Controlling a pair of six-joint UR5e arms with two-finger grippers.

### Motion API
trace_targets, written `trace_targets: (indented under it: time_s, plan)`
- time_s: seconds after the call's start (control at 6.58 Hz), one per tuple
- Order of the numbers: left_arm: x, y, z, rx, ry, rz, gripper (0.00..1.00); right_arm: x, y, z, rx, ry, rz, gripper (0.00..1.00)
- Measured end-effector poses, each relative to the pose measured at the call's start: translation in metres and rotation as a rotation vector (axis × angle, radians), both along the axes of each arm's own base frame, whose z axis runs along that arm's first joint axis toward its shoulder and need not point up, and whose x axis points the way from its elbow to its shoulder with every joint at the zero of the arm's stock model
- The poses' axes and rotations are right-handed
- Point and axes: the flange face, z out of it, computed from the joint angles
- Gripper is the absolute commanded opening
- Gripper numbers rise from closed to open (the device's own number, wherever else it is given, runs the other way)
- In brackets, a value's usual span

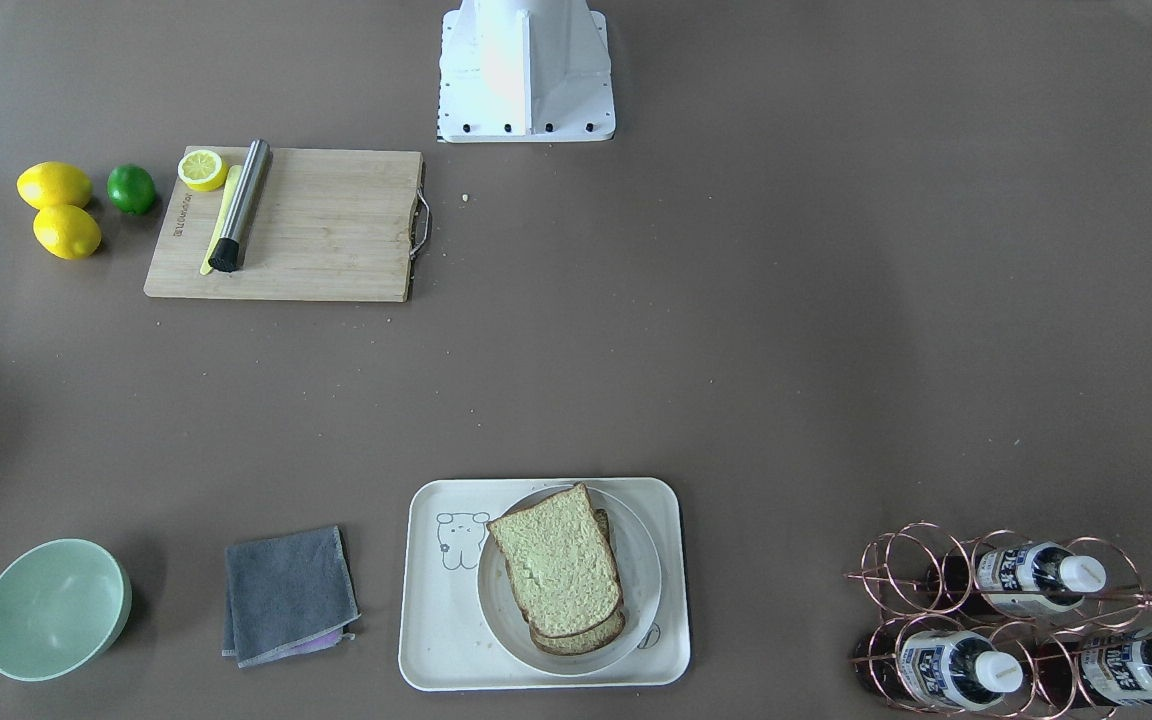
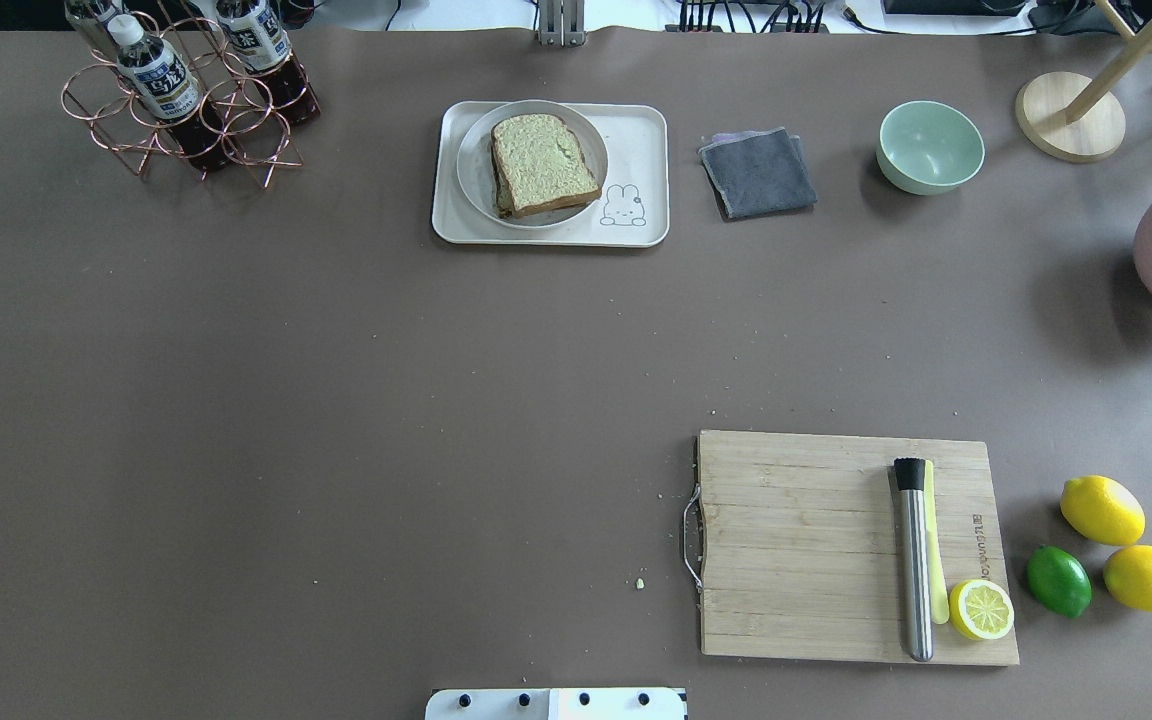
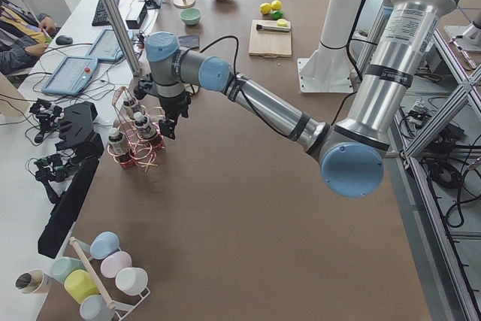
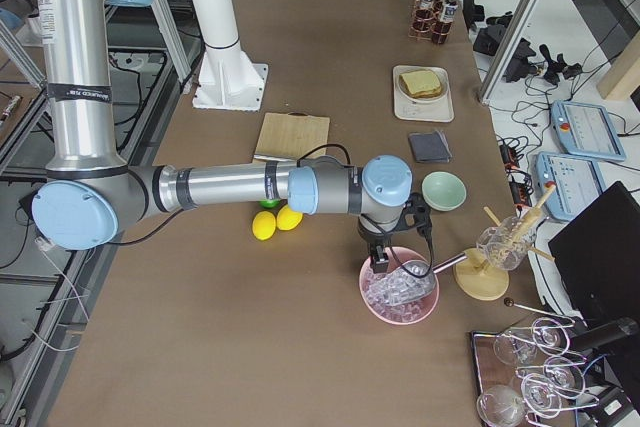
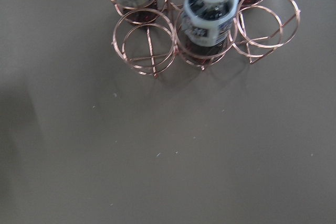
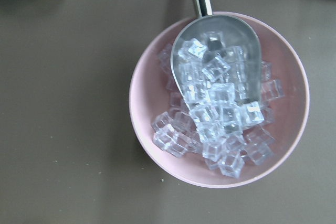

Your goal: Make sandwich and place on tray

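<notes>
Nearest the front-facing camera, at the table's near edge, the large cream-white rectangular plastic tray (image 1: 436, 630) carries a round white plate (image 1: 644, 570). On it lies the sandwich (image 1: 556, 565): two square, brown-crusted, pale greenish-tan slices stacked slightly askew, with whatever is between them hidden. The left gripper (image 3: 167, 125) hangs beside the copper wire bottle rack (image 1: 881, 560) and the right gripper (image 4: 380, 265) over the pink bowl of ice cubes (image 6: 137, 103). The left one looks open, but how wide either stands, I cannot tell.
</notes>
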Motion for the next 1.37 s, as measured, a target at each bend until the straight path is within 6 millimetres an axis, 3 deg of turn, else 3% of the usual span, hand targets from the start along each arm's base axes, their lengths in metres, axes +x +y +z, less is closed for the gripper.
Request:
trace_targets:
  time_s: [0.3, 0.61, 0.91, 1.37]
  plan:
    - [-0.068, 0.051, 0.104, -0.04, 0.072, 0.034, 0.98, 0.026, 0.011, 0.032, -0.01, 0.041, -0.005, 0.99]
    - [-0.099, 0.088, 0.146, -0.061, 0.122, 0.015, 0.98, 0.031, 0.02, 0.041, -0.023, 0.052, 0.0, 0.99]
    - [-0.104, 0.11, 0.163, -0.083, 0.115, 0.009, 0.98, 0.037, 0.034, 0.048, -0.039, 0.051, 0.015, 0.99]
    - [-0.119, 0.127, 0.144, -0.04, 0.067, -0.017, 0.98, 0.051, 0.043, 0.052, -0.049, 0.05, 0.045, 1.0]
